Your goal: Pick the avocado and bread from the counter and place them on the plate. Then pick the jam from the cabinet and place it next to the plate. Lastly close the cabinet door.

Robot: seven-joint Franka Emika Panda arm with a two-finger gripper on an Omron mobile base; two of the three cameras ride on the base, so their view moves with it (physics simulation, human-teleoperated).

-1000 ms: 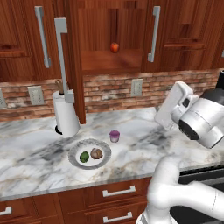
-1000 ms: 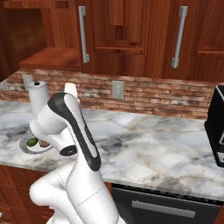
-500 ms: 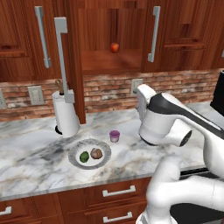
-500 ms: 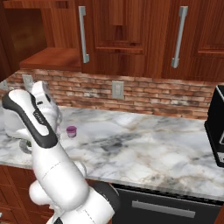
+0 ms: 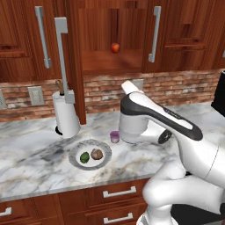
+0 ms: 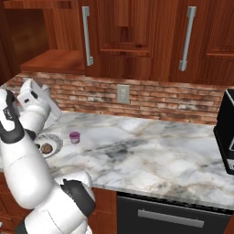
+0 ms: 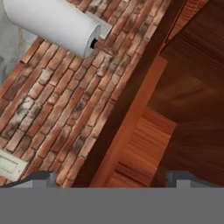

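While the pincer (image 7: 112, 177) hangs released, paper towel roll (image 5: 66, 116) beside open cabinet door (image 5: 66, 66), red-orange fruit (image 5: 114, 47) on shelf.

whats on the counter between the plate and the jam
Nothing: in the left base view a bare strip of marble counter separates the plate from the jam. They stand apart, not touching.

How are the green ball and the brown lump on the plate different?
The avocado is dark green and smooth all over; the bread is brown with a paler patch. The avocado lies on the left of the plate, the bread on its right. Both are small, roundish, about the same size, and lie side by side on it.
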